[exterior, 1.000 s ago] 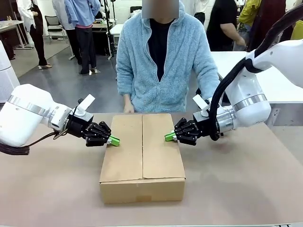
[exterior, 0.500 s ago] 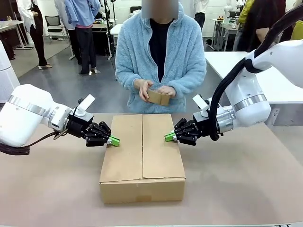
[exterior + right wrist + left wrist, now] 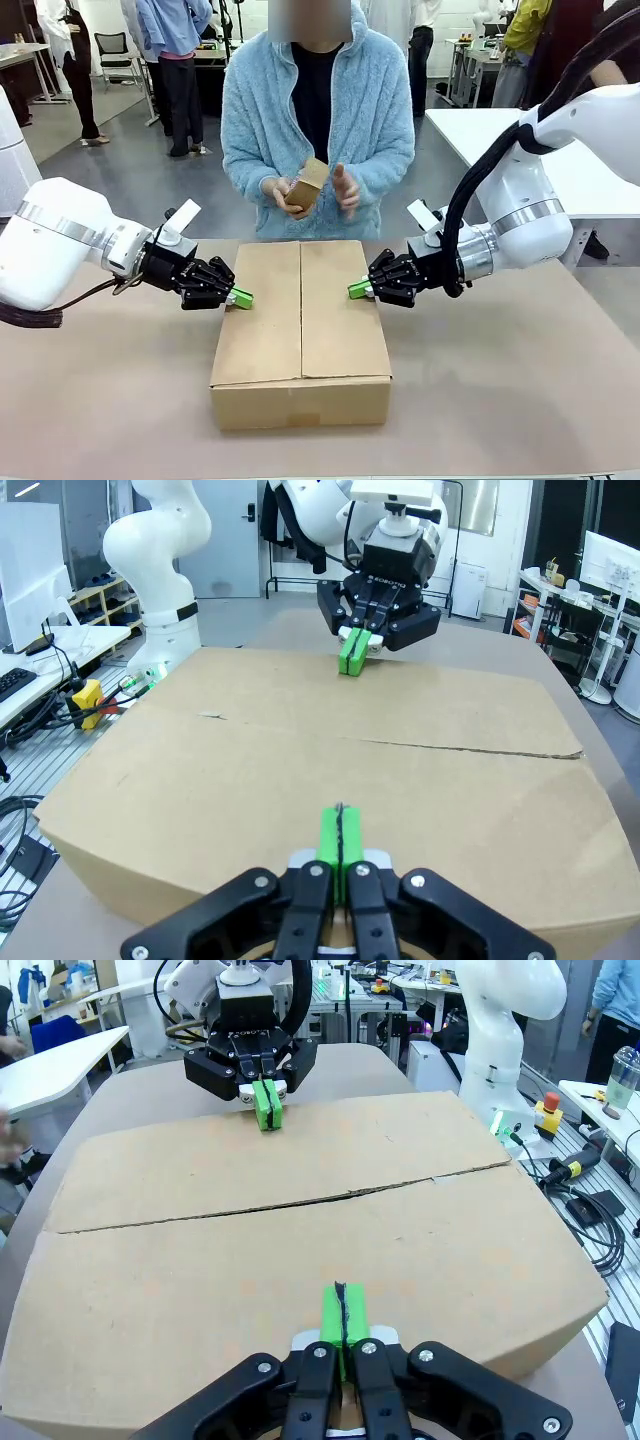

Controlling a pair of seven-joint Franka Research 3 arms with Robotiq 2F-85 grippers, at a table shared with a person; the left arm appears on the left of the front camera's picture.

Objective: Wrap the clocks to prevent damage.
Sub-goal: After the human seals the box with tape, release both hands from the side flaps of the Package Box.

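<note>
Both hands shut, left hand (image 3: 243, 298) and right hand (image 3: 356, 290) pushing down the closed cardboard box (image 3: 300, 330) flaps on the desk (image 3: 520, 370), while the person fiddles with a brown tape roll (image 3: 306, 185).

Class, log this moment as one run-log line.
left gripper: shut, on box edge | right gripper: shut, opposite edge | person: holding tape roll

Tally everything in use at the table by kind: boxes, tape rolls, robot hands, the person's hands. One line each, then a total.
Boxes: 1, the box, flaps shut.
Tape rolls: 1, the tape roll, held by the person.
Robot hands: 2, the left hand and the right hand, both shut on the box's sides.
Person's hands: 2, one and another.
Total: 6
</note>
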